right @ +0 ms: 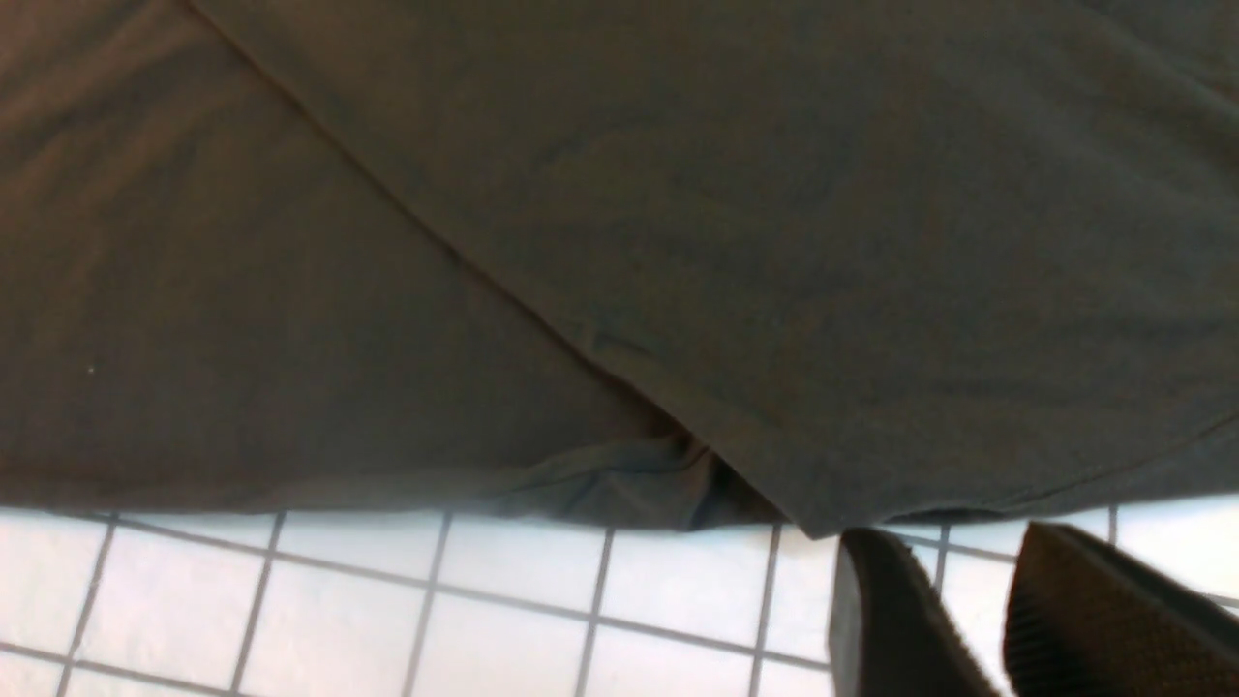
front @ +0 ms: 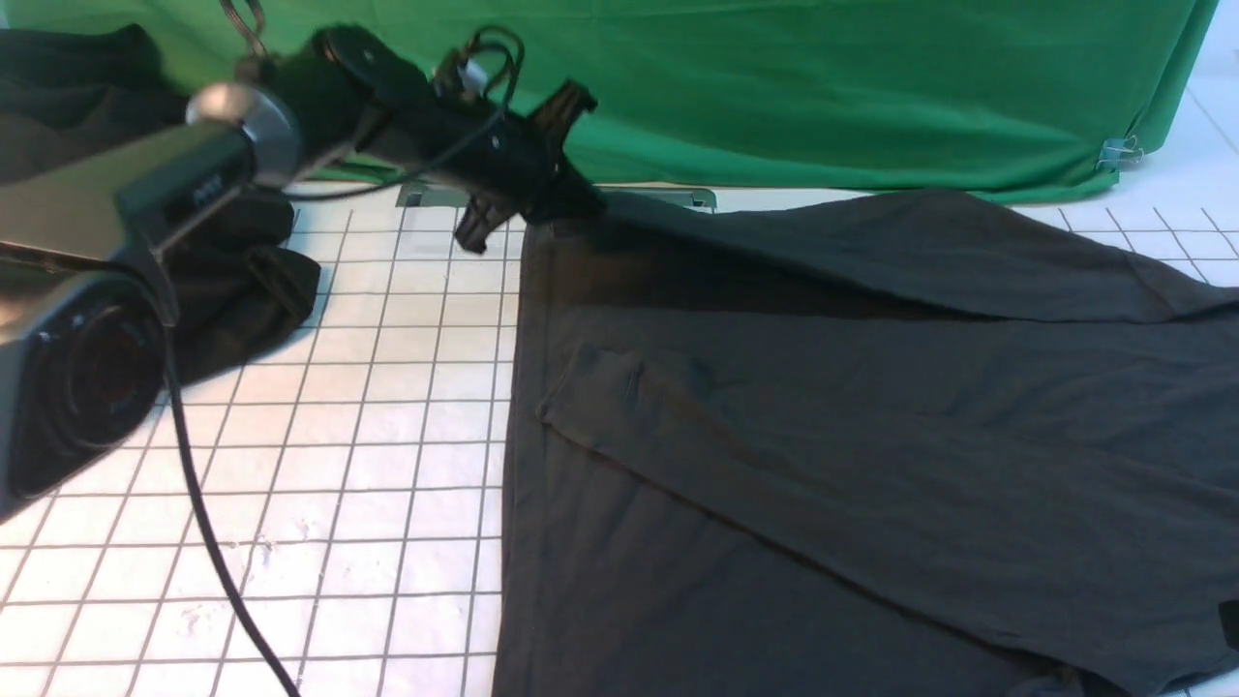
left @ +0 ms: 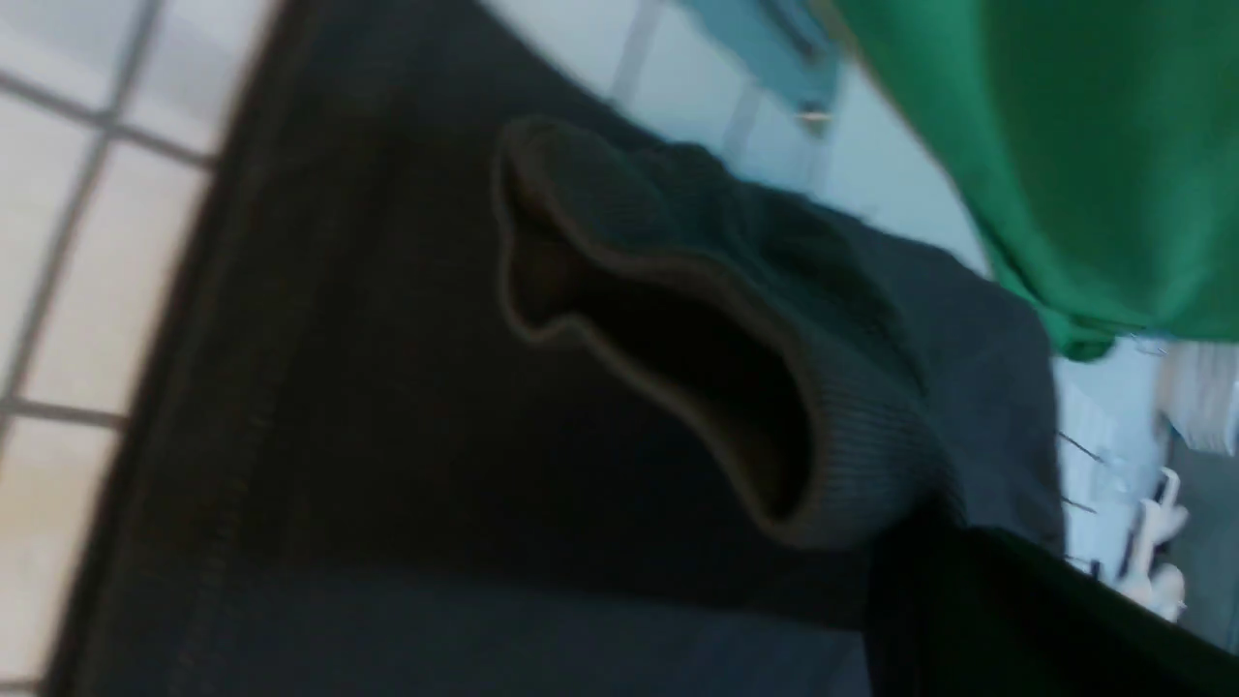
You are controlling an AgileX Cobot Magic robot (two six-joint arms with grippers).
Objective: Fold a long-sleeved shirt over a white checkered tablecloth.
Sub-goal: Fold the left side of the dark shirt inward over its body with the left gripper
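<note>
Charcoal-grey and thin, the long-sleeved shirt (front: 871, 465) lies spread on the white checkered tablecloth (front: 387, 465) that covers the worktop. One sleeve (front: 774, 436) is folded slantwise across its body. The left fingers (front: 566, 198) are clenched on a sleeve near its cuff, above the shirt's far left corner, where the fabric rises off the cloth toward them in a ridge. In the left wrist view a ribbed cuff (left: 852, 455) gapes open right beside the dark finger (left: 1016, 620).

The right fingers (right: 895, 620) are parted and grasp nothing; they hang over bare grid squares just beside the shirt's edge, apart from the fabric.

Left of the shirt, behind the left arm, sits a blacker heap of cloth (front: 242, 281). Beyond the shirt hangs a green backdrop (front: 823, 87) with a metal clip (front: 1118, 153) at its corner. Pale lettering (front: 206, 191) on the left arm's casing is too blurred to read.
</note>
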